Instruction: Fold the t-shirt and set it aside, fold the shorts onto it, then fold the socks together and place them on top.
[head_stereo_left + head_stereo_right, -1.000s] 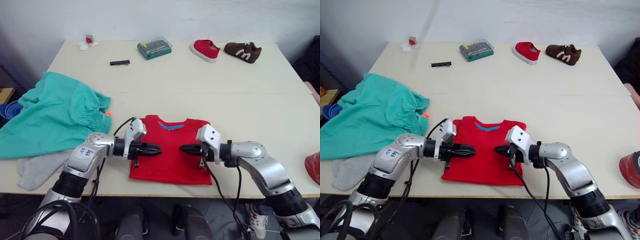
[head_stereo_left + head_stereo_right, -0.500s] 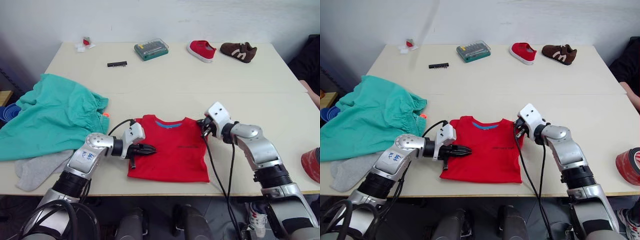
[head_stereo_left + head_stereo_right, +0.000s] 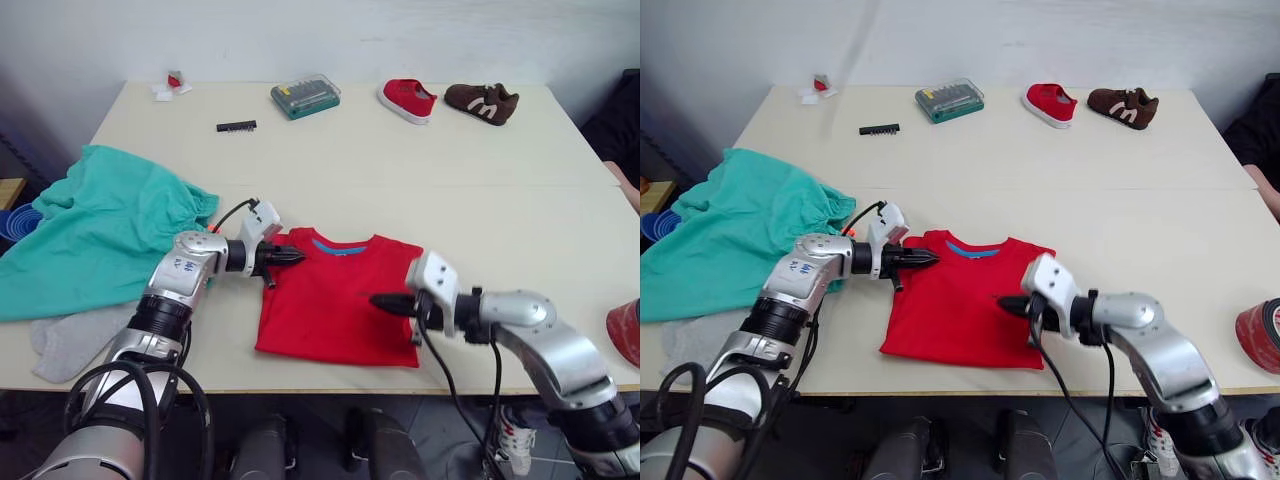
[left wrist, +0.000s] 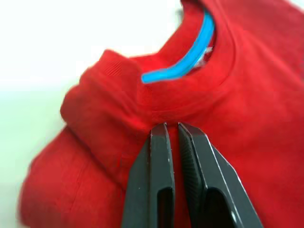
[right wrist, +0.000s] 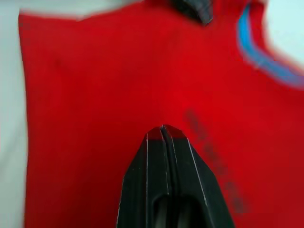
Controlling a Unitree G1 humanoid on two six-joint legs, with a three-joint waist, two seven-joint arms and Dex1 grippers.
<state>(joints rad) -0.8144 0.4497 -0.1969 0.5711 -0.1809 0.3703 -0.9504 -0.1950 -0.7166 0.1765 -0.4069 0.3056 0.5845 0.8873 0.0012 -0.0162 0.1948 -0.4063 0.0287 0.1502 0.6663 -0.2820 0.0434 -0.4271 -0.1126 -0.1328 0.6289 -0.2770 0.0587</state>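
Looking at your table [image 3: 400,180]: the t-shirt [image 3: 335,305] lies flat near the front edge, sleeves folded in, blue neckband facing the far side. Your left gripper [image 3: 292,258] sits at the shirt's left shoulder, beside the collar; in the left wrist view its fingers [image 4: 159,161] are nearly together with only a thin slit between them, tips at the red fabric just below the neckband, nothing clearly pinched. Your right gripper [image 3: 380,300] points in over the shirt's right side, around mid-chest; in the right wrist view its fingers [image 5: 154,156] are pressed fully together, above the dark chest print, holding nothing.

The shorts [image 3: 100,235] are heaped at the table's left, well apart from the shirt, orange drawstring tip showing at the edge nearest your left gripper. The socks [image 3: 75,340] lie at the front-left, partly under the shorts.

At the far edge: bit set case [image 3: 305,96], black bit strip [image 3: 237,126], red shoe [image 3: 408,99], brown shoe [image 3: 483,101].
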